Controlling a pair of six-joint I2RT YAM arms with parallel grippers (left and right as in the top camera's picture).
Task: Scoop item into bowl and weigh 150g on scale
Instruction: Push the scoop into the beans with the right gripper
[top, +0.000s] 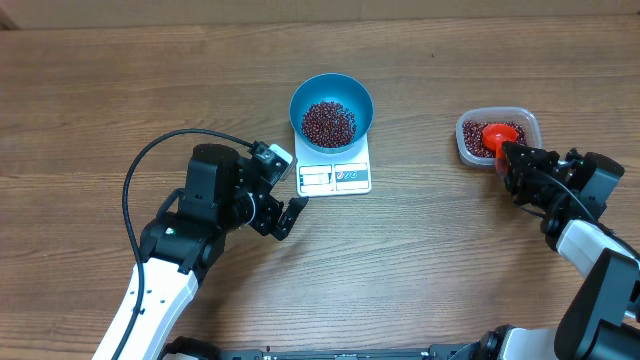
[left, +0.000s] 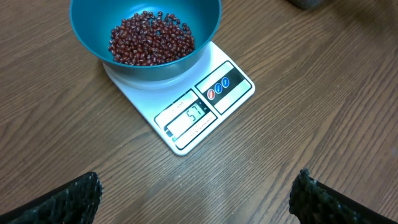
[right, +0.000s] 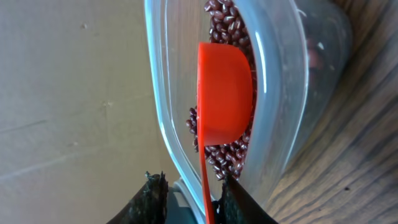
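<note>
The blue bowl (top: 303, 95) is set on the white scale (top: 335, 177) at the far middle of the table (top: 420, 250), and a heap of beans (top: 329, 122) is held in it. More beans are seen in the clear container (top: 533, 122) at the far right, where an orange scoop (top: 500, 134) is dipped. The right gripper (right: 193, 186) is narrowed around the scoop's handle, but whether it is clamped cannot be told. The left gripper (left: 199, 199) is spread wide and empty, just left of the scale.

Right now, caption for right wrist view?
Orange scoop in the clear container of red beans, handle between the right gripper fingers.
</note>
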